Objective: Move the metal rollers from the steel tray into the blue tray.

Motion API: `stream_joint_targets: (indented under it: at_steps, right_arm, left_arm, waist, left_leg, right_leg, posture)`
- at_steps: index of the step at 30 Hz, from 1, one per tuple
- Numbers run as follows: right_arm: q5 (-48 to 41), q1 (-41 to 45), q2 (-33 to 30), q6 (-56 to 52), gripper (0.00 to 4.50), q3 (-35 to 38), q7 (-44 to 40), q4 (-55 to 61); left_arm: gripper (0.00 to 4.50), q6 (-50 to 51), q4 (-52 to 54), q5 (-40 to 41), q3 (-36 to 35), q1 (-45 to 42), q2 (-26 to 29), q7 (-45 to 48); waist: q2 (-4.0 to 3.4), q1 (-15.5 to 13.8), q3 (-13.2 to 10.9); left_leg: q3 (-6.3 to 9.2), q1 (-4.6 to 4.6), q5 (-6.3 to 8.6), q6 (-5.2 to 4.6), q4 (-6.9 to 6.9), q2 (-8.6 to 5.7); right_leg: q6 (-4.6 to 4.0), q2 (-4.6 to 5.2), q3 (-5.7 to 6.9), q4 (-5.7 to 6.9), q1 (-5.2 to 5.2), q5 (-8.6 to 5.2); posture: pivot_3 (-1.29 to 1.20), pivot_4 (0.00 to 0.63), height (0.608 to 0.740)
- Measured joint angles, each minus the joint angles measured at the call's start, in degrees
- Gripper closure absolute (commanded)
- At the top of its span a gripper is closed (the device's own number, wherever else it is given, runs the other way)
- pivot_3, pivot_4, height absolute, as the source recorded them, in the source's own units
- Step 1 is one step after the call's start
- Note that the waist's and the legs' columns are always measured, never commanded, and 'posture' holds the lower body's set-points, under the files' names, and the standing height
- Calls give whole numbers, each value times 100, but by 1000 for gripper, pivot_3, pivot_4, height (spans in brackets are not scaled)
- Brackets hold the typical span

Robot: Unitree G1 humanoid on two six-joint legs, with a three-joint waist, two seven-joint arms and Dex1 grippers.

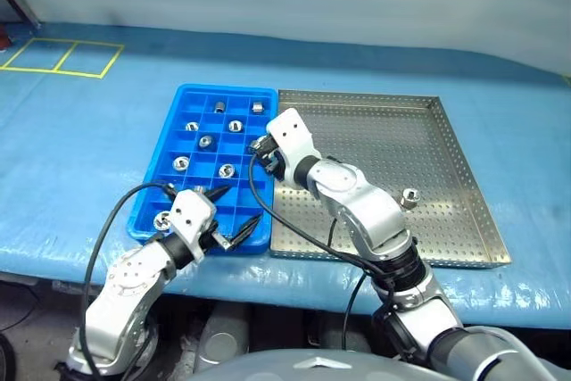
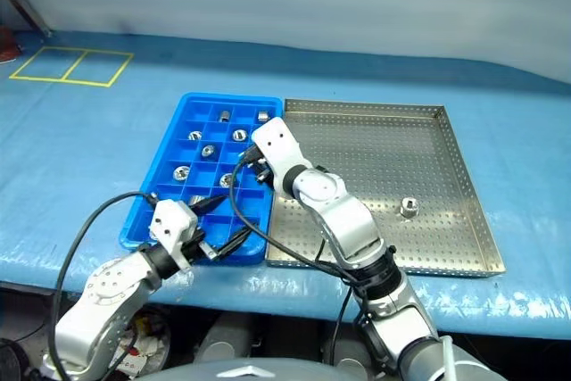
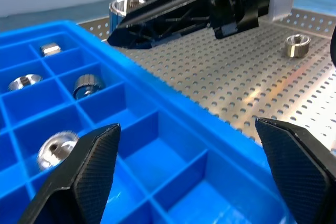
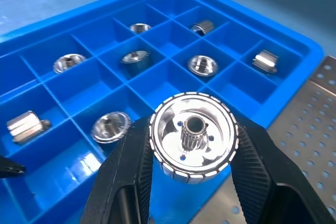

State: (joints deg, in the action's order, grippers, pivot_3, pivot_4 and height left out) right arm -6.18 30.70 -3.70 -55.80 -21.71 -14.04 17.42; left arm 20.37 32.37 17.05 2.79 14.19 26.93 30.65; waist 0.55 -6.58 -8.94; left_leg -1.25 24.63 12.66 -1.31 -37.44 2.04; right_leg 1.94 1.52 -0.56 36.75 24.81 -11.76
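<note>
Steel tray [image 1: 464, 180]: right of the blue tray, one roller [image 1: 410, 196] right of its middle
Blue tray [image 1: 169, 194]: rollers in several compartments
Right gripper [image 4: 191, 182]: pinching a roller [image 4: 193, 136] over the blue tray's right edge
Left gripper [image 1: 234, 213]: spread, at the blue tray's near edge

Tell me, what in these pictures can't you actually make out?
- Head views: the blue tray's near cells are hidden behind the open left gripper, so the full roller count is unknown.
- Head views: the roller that the right gripper holds is hidden behind its wrist.
- Right wrist view: the held roller hides the cell below it.
- Left wrist view: the steel tray is cut off at the edge; one loose roller shows.
</note>
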Motion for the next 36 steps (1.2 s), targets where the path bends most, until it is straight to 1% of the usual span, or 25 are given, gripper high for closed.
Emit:
stream_joint_targets:
  at_steps: [5,9,11,13,14,16,17,19,20,23,27,29,30,33,36]
  right_arm:
    - [-72,-178,50,-107,2791,-164,-104,1]
    - [-99,-535,-71,-276,2791,-289,-108,18]
    - [-113,-586,-112,-406,2791,-286,-103,214]
    - [-128,-718,-138,-503,2071,-264,-102,426]
    - [-143,-766,-163,-579,1857,-264,-104,542]
    - [-179,-861,-214,-629,1194,-263,-107,698]
    - [-200,-909,-218,-679,962,-256,-102,783]
    - [-211,-956,-199,-760,218,-210,-59,890]
    - [-214,-964,-194,-794,33,-151,-42,913]
    - [-210,-1038,-110,-860,33,109,123,1007]
    - [-87,-1198,61,-804,33,860,605,1278]
    - [-12,-1422,306,-677,33,1431,939,1428]
    - [35,-1480,343,-666,33,1574,1046,1446]
    - [223,-1819,341,-585,33,2099,1425,1521]
    - [414,-2026,319,-522,33,2352,1714,1527]
  left_arm:
    - [0,-1,81,125,-26,68,-28,1]
    - [0,-1,98,148,-20,65,-28,4]
    - [0,-4,98,158,0,48,-27,42]
    - [0,-6,97,161,12,35,-27,81]
    - [0,-6,97,161,19,27,-27,102]
    - [0,-7,94,161,51,-23,-26,158]
    - [0,-7,90,161,80,-60,-27,189]
    - [0,-5,49,158,153,-172,-25,230]
    - [0,-5,14,158,174,-211,-27,244]
    - [0,-5,-96,160,265,-367,-27,340]
    - [0,-4,-173,167,363,-622,-56,446]
    - [0,4,-263,176,479,-752,-130,478]
    - [0,5,-283,182,510,-772,-169,495]
    - [0,12,-373,180,733,-971,-279,575]
    - [0,8,-518,148,890,-1138,-393,574]
  waist:
    - [1,-152,0]
    - [0,-204,0]
    - [1,-219,1]
    - [1,-223,1]
    - [1,-222,1]
    - [1,-218,1]
    - [2,-213,1]
    - [2,-195,1]
    - [1,-189,1]
    - [1,-152,1]
    - [3,-96,2]
    - [3,-73,2]
    - [3,-51,2]
    - [2,26,3]
    - [2,149,3]
  left_leg:
    - [-2,5,1,2,6,0]
    - [-6,12,1,3,14,-1]
    - [-7,16,1,3,15,-1]
    - [-7,15,2,3,19,-1]
    - [-8,16,2,3,19,-1]
    - [-8,14,2,3,18,-1]
    - [-8,14,2,3,18,-1]
    - [-8,10,2,4,16,0]
    - [-8,9,2,4,15,0]
    - [-9,14,1,4,16,0]
    - [-12,31,1,4,16,-3]
    - [-20,34,1,4,16,-14]
    - [-24,36,1,4,16,-33]
    - [-24,35,0,5,15,-35]
    - [-23,27,-1,6,13,-36]
  right_leg:
    - [-1,4,2,-7,6,-1]
    - [-3,5,2,-9,15,-2]
    - [-5,4,3,-7,22,-3]
    - [-7,3,3,-8,22,-5]
    - [-7,3,3,-8,23,-6]
    - [-7,3,4,-8,21,-6]
    - [-7,4,3,-8,21,-6]
    - [-7,4,3,-7,19,-6]
    - [-7,4,3,-6,20,-6]
    - [-7,3,3,-6,21,-6]
    - [-6,2,1,-6,35,-5]
    - [-4,-1,2,-6,35,-5]
    - [-4,-1,1,-5,37,-5]
    - [-4,-1,-3,-3,37,-4]
    - [-3,-1,-7,3,33,-4]
  posture:
    - [409,150,740]
    - [409,150,740]
    - [409,150,740]
    - [373,150,740]
    - [357,150,740]
    - [343,150,740]
    - [343,150,740]
    - [322,150,740]
    - [305,150,740]
    - [288,150,740]
    - [242,150,740]
    - [230,150,740]
    - [230,150,740]
    - [186,150,740]
    - [147,150,740]
